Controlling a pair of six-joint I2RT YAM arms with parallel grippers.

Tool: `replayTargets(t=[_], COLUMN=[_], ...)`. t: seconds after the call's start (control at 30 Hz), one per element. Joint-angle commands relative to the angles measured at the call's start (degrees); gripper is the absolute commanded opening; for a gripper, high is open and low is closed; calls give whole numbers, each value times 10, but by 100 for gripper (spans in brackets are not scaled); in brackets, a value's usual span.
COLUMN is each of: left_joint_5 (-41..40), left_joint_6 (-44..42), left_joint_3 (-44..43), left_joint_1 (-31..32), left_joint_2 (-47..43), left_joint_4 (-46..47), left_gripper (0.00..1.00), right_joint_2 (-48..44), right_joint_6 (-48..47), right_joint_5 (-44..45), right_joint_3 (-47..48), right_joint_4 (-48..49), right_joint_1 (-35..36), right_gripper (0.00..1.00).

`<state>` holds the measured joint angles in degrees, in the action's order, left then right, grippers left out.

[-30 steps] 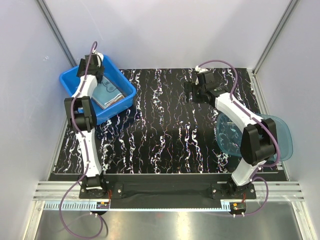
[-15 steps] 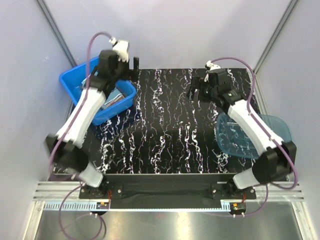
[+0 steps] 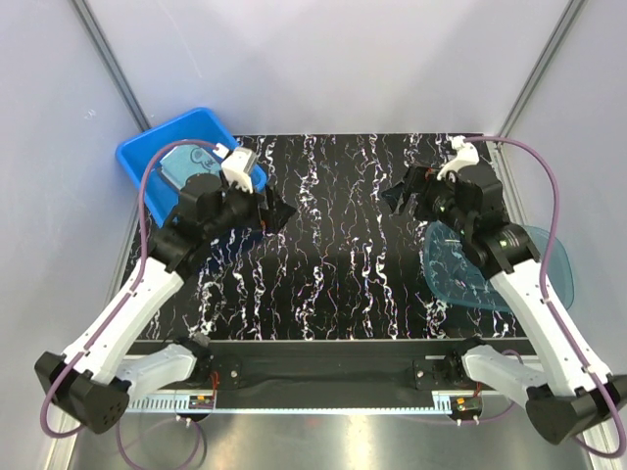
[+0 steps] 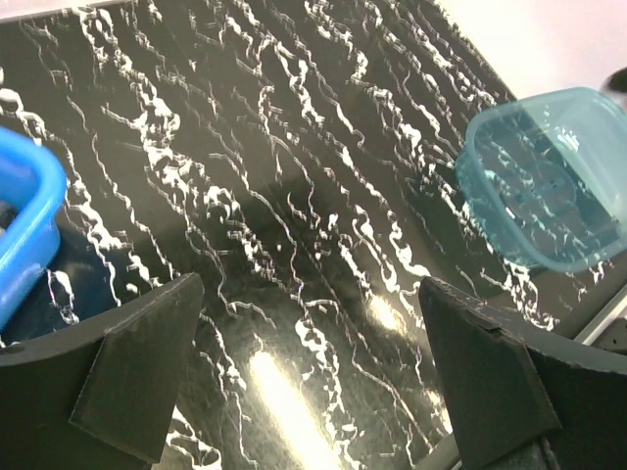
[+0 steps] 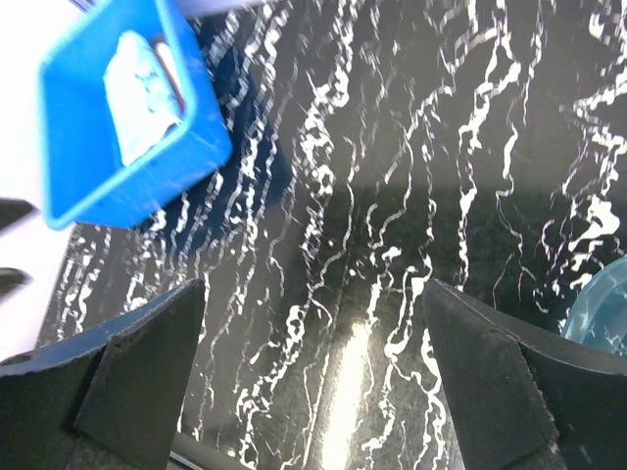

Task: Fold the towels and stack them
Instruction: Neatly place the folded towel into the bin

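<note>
A light blue towel (image 3: 183,164) lies inside the blue tub (image 3: 147,157) at the table's far left; the other towels are hidden or out of view. The right wrist view shows the same towel (image 5: 144,80) in the tub (image 5: 88,166). My left gripper (image 3: 275,214) hangs over the black marbled table just right of the tub, open and empty, fingers (image 4: 137,377) wide apart. My right gripper (image 3: 402,196) is over the far right part of the table, also open and empty, fingers (image 5: 490,377) wide apart.
A translucent teal bowl (image 3: 495,269) sits at the table's right edge, under my right arm; it also shows in the left wrist view (image 4: 549,186). The tub's rim (image 4: 24,230) shows at the left of the left wrist view. White walls enclose the table.
My left gripper has come out of the tub, empty, and swung right and nearer over the table. My right gripper has risen. Both arms have swung their elbows outward.
</note>
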<state>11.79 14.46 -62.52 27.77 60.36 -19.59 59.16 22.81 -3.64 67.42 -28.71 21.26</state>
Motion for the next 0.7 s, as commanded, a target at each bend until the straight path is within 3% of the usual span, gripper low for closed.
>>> replayTargets(t=[0.0, 0.67], left_joint_5=[-4, 11], left_joint_6=[-2, -1], left_joint_3=[17, -8], left_joint_1=[3, 3], left_joint_2=[-32, -55], left_joint_4=[40, 18], left_gripper=[99, 99], right_joint_2=[-25, -24], right_joint_6=[-1, 13], right_joint_5=[20, 50], right_joint_3=[-6, -24], right_joint_4=[14, 24], right_joint_1=[0, 0], right_gripper=[100, 100])
